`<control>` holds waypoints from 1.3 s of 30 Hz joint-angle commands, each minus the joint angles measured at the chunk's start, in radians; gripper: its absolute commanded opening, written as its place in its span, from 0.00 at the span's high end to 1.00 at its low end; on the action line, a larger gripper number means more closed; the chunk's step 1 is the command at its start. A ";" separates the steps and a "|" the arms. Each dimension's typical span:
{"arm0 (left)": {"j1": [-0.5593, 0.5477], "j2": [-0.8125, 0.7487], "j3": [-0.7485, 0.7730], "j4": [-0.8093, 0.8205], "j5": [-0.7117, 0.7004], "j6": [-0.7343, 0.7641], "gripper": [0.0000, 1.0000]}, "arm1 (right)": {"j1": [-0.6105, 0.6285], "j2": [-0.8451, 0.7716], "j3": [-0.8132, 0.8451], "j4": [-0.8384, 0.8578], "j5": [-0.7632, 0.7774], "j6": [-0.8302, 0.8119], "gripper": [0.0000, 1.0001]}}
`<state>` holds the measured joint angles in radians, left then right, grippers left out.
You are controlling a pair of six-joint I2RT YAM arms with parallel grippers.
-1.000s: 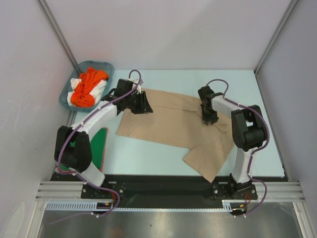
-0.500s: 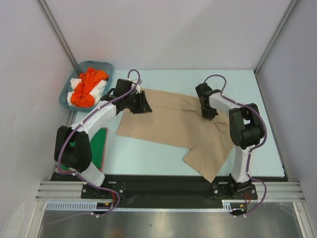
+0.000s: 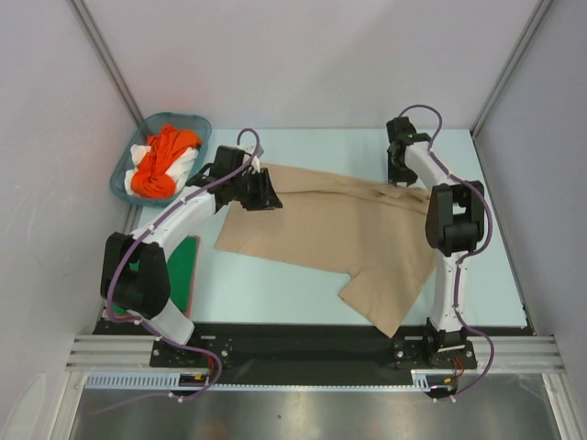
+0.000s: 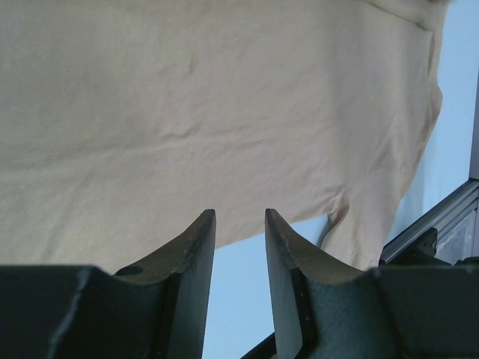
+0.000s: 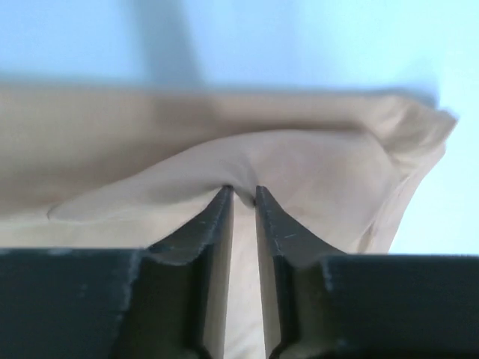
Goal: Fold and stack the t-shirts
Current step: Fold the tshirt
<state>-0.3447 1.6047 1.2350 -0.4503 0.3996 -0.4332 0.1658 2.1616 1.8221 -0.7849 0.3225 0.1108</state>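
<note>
Across the pale blue counter (image 3: pixel 275 293) lies a tan-beige short-sleeved cloth t-shirt (image 3: pixel 330 234), spread mostly flat. At its far right edge the right end effector (image 3: pixel 401 179) lets go of a raised fold of the tan cloth. The left end effector (image 3: pixel 272 202) sits over the shirt's far left corner, its fingers spread with nothing between them. A crumpled orange t-shirt (image 3: pixel 160 160) and a white t-shirt (image 3: pixel 142 154) lie in the teal plastic basket (image 3: pixel 121 179); a dark green t-shirt (image 3: pixel 183 275) lies beside the left arm.
</note>
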 commanded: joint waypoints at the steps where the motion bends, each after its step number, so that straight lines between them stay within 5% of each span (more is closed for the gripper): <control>1: 0.006 -0.005 -0.008 0.018 0.030 0.021 0.62 | -0.044 0.035 0.140 -0.088 -0.034 0.007 0.53; 5: 0.007 -0.002 -0.009 0.019 0.028 0.024 0.62 | -0.008 -0.105 0.041 -0.090 -0.097 0.064 0.54; 10: 0.009 0.027 0.009 0.035 0.053 0.010 0.62 | -0.026 -0.165 -0.139 0.065 -0.190 0.162 0.73; 18: 0.015 0.029 0.015 0.029 0.070 0.024 0.62 | -0.126 -0.141 -0.253 0.191 -0.359 0.196 0.50; 29: 0.032 0.032 0.023 0.016 0.087 0.030 0.62 | -0.199 -0.189 -0.440 0.472 -0.519 0.343 0.52; 39: 0.042 0.032 0.023 0.015 0.100 0.027 0.62 | -0.235 -0.221 -0.478 0.533 -0.574 0.424 0.52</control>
<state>-0.3134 1.6421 1.2278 -0.4435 0.4725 -0.4248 -0.0593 1.9984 1.3525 -0.3275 -0.2131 0.4847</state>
